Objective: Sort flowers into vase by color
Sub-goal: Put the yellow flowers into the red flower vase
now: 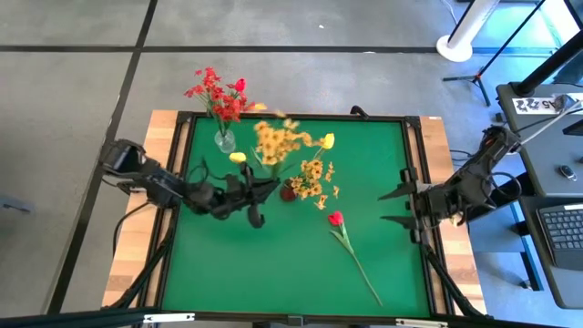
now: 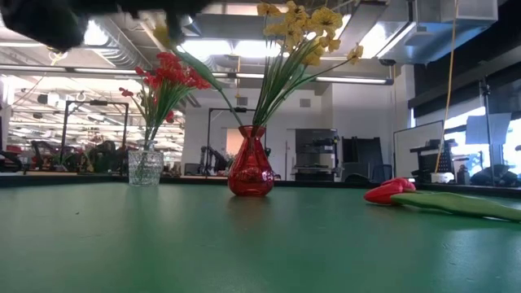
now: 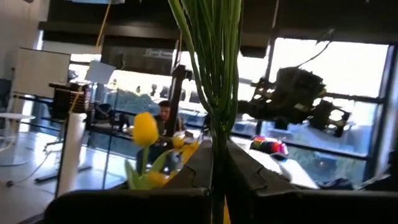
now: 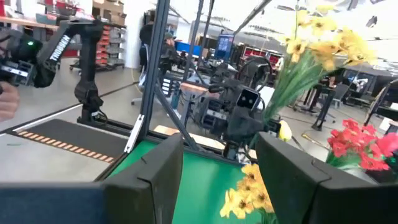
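Left gripper (image 1: 258, 191), fingers clamped on the stems of a bunch of yellow flowers (image 1: 238, 158), sits just beside the red vase (image 1: 288, 191). Right gripper (image 1: 390, 206), fingers half-spread and empty, is nearer the red tulip (image 1: 335, 218), whose stem runs diagonally toward the table's near edge.

Robotics lab: bench arm (image 4: 68, 50), camera stands.

1. A white tag (image 1: 537, 104) at the right edge of the high view, on the grey desk (image 1: 528, 137) beside the table, bears dark characters. They look like digits, possibly "522" seen upside down, but they cannot be read with certainty.
2. The robot arm (image 4: 59, 46) far off in the right wrist view carries light lettering along its link; it reads "TROSSEN".
3. Nothing else is legible.
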